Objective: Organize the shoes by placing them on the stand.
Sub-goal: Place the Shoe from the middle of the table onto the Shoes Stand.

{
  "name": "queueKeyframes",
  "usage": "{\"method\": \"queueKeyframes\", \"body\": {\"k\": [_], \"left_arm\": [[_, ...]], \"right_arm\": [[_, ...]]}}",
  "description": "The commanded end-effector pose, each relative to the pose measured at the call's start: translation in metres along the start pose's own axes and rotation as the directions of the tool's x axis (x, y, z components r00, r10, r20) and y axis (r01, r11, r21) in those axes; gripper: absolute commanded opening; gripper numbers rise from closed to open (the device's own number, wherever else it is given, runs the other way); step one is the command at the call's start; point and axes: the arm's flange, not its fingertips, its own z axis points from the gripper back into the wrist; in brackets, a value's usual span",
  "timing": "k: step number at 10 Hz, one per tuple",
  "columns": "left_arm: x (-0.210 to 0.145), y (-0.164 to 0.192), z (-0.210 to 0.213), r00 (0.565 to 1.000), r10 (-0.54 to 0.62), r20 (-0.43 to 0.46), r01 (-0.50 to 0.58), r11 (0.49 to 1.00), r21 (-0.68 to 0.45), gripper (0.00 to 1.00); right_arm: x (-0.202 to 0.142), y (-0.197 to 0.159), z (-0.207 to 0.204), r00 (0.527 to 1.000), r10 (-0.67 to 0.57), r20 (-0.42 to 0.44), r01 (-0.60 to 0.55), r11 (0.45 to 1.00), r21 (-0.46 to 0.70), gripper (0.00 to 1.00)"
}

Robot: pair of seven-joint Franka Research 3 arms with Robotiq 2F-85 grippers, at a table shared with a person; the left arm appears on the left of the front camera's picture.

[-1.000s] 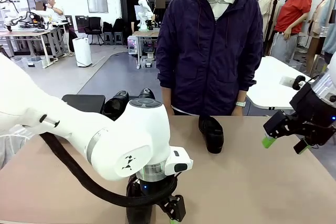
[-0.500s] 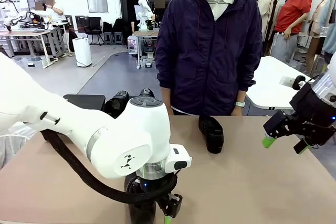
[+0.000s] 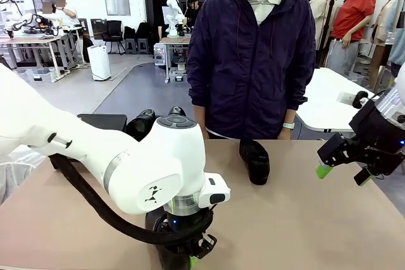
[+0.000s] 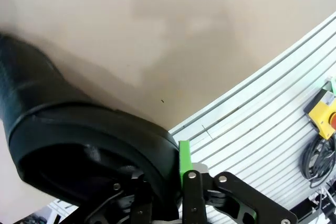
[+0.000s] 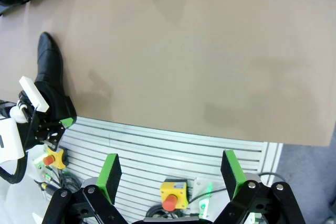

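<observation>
Left claw (image 4: 163, 182) pinching shoe (image 4: 79, 129) rim — right claw (image 5: 172, 169) wide open

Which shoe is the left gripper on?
The shoe at the near table edge; the left gripper pinches its heel wall. The mid-table shoe and far-left shoes lie untouched.

The front camera sits on the near side, facing across the surface (image 3: 304, 219) toward the person (image 3: 253, 61) at the far edge. The left wrist camera looks down, close on a shoe (image 4: 79, 145) at the near edge — the right wrist camera, higher, shares both.
</observation>
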Motion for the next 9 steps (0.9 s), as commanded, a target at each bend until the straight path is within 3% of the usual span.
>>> {"method": "queueKeyframes", "body": {"k": [1,6,8,9], "left_arm": [[0.001,0.002,-0.002,1.000,0.013,0.014,-0.014,1.000,0.023,0.00],[-0.008,0.013,0.017,0.997,-0.005,0.076,0.003,1.000,0.025,0.00],[-0.049,0.025,0.073,0.977,-0.074,0.200,0.062,0.996,0.062,0.00],[-0.082,0.027,0.108,0.942,-0.202,0.267,0.185,0.979,0.088,0.00]], "right_arm": [[0.001,-0.002,0.001,1.000,0.015,-0.004,-0.015,1.000,0.015,1.00],[0.001,-0.002,0.001,1.000,0.015,-0.004,-0.015,1.000,0.015,1.00],[0.001,-0.002,0.001,1.000,0.015,-0.004,-0.015,1.000,0.015,1.00],[0.001,-0.002,0.001,1.000,0.015,-0.004,-0.015,1.000,0.015,1.00]]}}
